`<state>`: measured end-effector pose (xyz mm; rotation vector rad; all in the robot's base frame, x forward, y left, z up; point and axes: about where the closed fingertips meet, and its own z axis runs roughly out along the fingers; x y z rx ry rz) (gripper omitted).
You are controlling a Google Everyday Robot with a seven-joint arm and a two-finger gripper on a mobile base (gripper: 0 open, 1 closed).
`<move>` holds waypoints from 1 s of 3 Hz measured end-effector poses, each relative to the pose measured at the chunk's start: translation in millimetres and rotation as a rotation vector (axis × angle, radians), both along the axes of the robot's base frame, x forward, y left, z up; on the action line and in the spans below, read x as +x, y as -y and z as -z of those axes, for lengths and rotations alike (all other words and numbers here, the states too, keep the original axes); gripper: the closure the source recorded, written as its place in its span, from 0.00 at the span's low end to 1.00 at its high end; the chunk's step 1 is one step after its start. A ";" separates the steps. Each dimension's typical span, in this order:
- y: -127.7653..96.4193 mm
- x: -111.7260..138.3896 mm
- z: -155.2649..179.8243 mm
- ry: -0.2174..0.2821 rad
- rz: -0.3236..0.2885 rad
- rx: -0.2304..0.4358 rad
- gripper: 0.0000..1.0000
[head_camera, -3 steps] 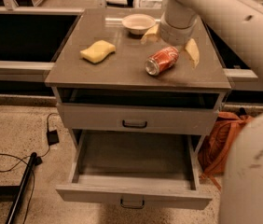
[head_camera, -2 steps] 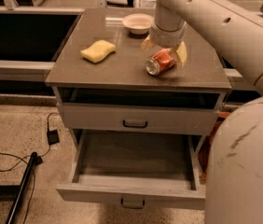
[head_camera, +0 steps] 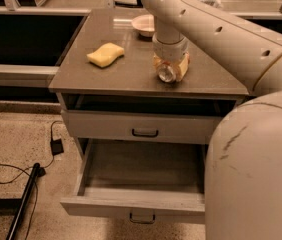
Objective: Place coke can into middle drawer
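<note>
The coke can (head_camera: 166, 73) lies on its side on the grey cabinet top (head_camera: 126, 76), its silver end facing me, with a little red showing behind. My gripper (head_camera: 169, 66) has come straight down over the can and sits around it, the arm's wrist right above it. The middle drawer (head_camera: 136, 202) is pulled far out below, with an empty grey inside and a small dark handle on its front. It is the lower of the two drawers.
A yellow sponge (head_camera: 105, 54) lies on the left of the cabinet top and a white bowl (head_camera: 145, 24) at the back. The upper drawer (head_camera: 141, 126) is shut. My arm's big cream shell (head_camera: 253, 174) fills the right foreground. Cables (head_camera: 56, 144) and a dark pole (head_camera: 23, 199) lie on the floor at left.
The gripper has moved from behind and right of the can to directly over it and lower. The can has turned so that its silver end faces the camera.
</note>
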<state>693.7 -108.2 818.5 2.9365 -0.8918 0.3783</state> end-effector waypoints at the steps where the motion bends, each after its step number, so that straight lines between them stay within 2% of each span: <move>1: -5.4 -17.5 -30.1 0.012 0.053 0.079 0.99; 2: -0.3 -50.2 -75.0 0.030 0.135 0.224 1.00; 3: 24.2 -93.2 -92.4 0.006 0.192 0.398 1.00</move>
